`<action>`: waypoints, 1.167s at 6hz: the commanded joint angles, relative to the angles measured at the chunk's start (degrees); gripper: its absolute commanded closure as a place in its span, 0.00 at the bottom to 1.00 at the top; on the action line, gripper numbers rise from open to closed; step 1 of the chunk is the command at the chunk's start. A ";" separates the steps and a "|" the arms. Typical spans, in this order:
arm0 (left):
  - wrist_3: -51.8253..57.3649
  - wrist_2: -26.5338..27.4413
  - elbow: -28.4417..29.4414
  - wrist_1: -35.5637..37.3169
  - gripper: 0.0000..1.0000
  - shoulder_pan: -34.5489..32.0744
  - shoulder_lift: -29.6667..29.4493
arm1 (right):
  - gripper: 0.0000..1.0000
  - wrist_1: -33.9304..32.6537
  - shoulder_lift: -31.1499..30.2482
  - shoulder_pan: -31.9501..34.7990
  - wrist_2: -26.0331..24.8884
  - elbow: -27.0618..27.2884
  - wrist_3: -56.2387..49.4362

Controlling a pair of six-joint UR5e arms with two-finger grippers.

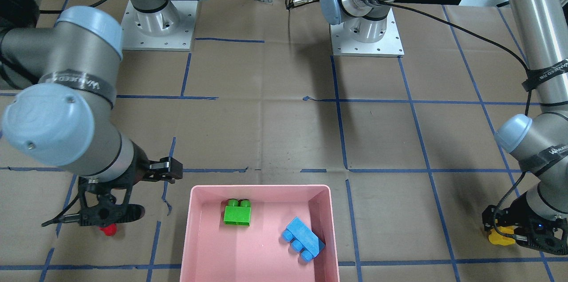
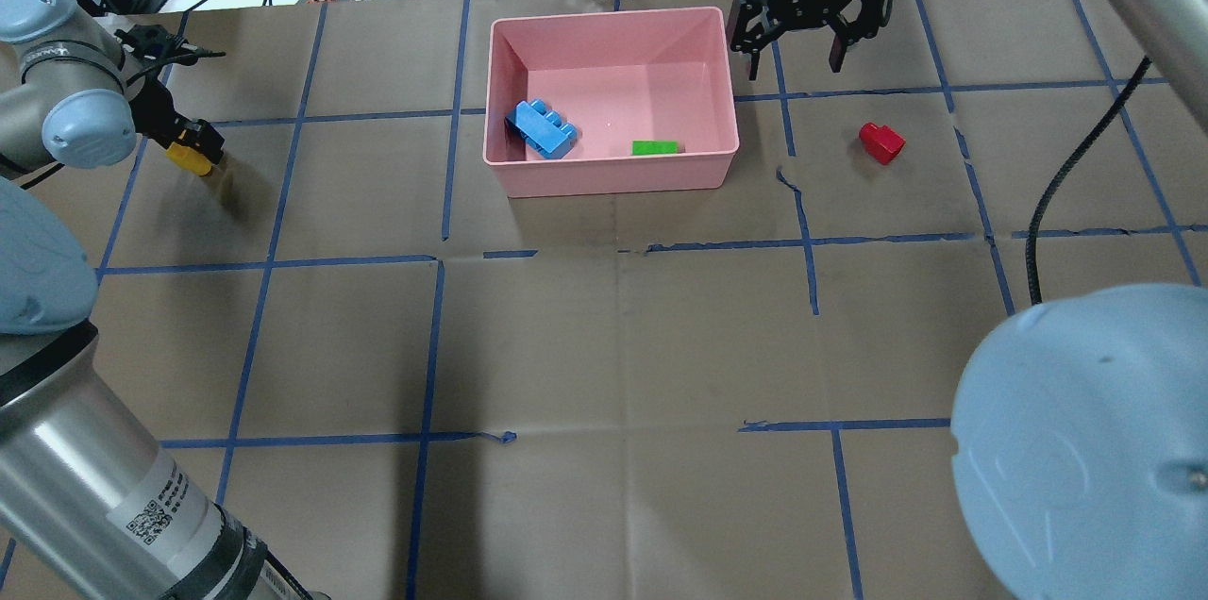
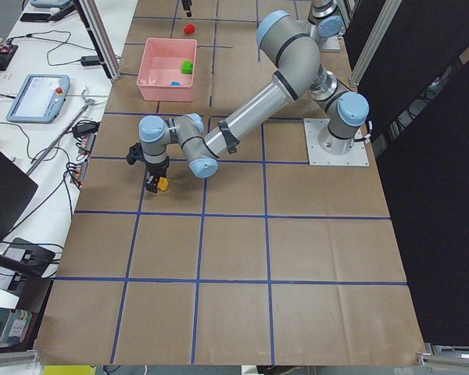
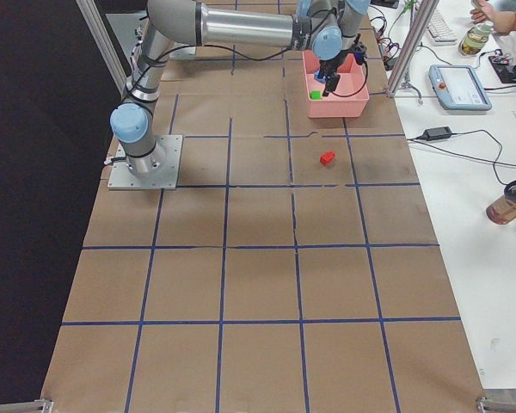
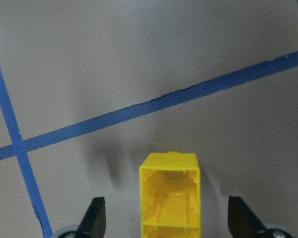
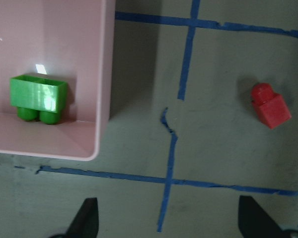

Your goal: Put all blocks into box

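Yellow block on desk, far left, between fingers of left gripper; gripper wide open, gaps either side, nothing clamped. Pink box centre, light-blue block and green block inside. Right gripper spread open, empty, beside box's far right corner. Red block on desk, right of box.
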 commanded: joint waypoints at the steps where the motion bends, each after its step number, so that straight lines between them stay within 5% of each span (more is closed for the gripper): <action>1: -0.66 0.07 -0.40 0.13 1.00 -0.05 0.19 | 0.00 -8.04 2.59 -5.40 0.00 4.31 -15.12; 3: -2.42 0.34 -0.66 -0.74 1.00 -1.62 2.90 | 0.00 -17.28 7.42 -7.52 0.00 6.61 -27.32; 5: -8.45 0.87 -0.67 -10.01 1.00 -8.28 9.47 | 0.00 -23.80 10.60 -8.59 0.09 6.62 -33.54; 7: -20.64 0.25 0.38 -13.14 1.00 -21.07 12.67 | 0.00 -23.92 12.62 -9.02 -2.09 7.32 -33.64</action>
